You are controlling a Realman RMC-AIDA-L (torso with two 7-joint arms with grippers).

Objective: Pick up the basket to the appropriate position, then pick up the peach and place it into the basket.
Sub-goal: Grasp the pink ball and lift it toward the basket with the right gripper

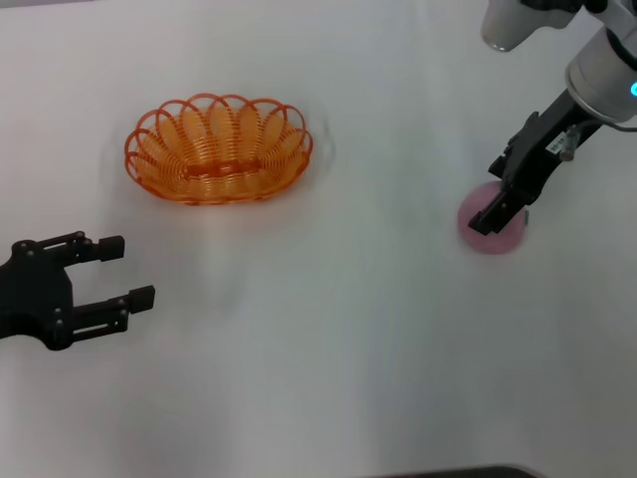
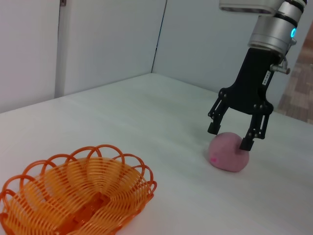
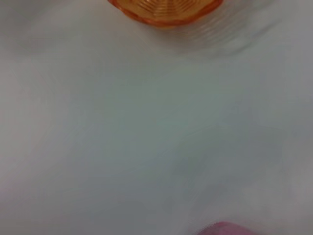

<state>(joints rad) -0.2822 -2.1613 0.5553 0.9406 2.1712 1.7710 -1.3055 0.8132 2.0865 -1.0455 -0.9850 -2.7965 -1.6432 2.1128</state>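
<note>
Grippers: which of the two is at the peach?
The right gripper, open astride the pink peach; the left gripper hangs open below the basket.

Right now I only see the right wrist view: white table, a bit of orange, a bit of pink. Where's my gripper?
Observer: The right gripper hangs right over the peach, jaws open, one finger on each side.
Operator: Is it squeezing the peach?
Observer: Not yet. The peach sits on the table, and the fingertips reach about its top.
Operator: Is the orange thing whole?
Observer: Yes, it is an oval wire basket, upright and empty, off to the peach's left.
Operator: And the other arm?
Observer: The left gripper is open, near the table's left edge, holding nothing.
</note>
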